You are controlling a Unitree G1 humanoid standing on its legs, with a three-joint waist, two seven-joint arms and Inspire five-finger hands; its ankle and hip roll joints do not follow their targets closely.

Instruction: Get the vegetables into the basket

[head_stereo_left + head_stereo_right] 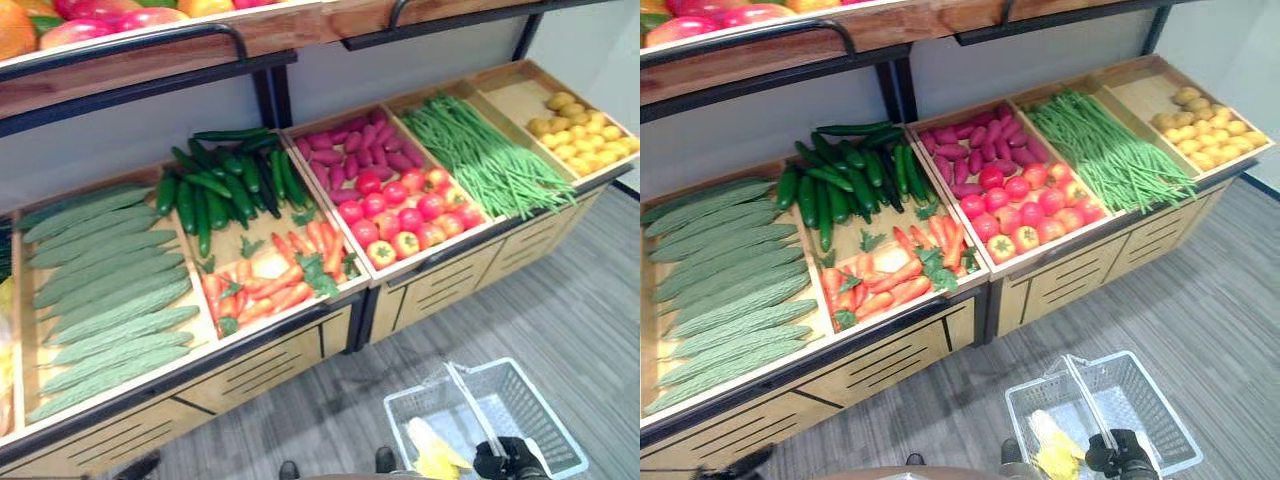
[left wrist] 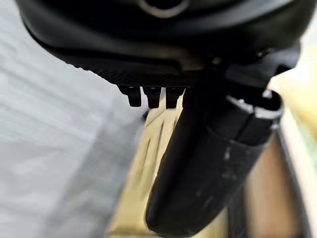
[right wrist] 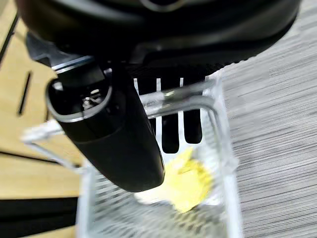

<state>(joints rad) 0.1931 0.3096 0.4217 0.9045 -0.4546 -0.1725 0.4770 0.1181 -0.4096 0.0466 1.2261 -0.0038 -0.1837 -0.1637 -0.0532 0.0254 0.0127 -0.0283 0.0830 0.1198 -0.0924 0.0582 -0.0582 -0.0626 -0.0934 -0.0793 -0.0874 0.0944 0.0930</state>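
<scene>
A pale plastic basket (image 1: 535, 405) hangs low at the lower right, over the grey floor. My right hand (image 1: 505, 460) is shut on the basket's handle (image 3: 171, 97), fingers curled under the bar and thumb (image 3: 116, 144) in front. A yellow cabbage lies inside the basket (image 3: 226, 148), also seen as the cabbage past my fingers. On the sloped stand lie carrots (image 1: 270, 280), dark cucumbers (image 1: 220, 180), tomatoes (image 1: 405, 215) and green beans (image 1: 490, 160). My left hand (image 2: 208, 163) hangs beside the wooden stand, fingers relaxed, holding nothing.
Long pale green gourds (image 1: 100, 290) fill the left bin, purple tubers (image 1: 355, 150) lie behind the tomatoes, and small yellow produce (image 1: 585, 125) fills the far right bin. An upper shelf (image 1: 130, 60) with fruit overhangs the stand. Grey floor (image 1: 560, 300) stretches right of the stand.
</scene>
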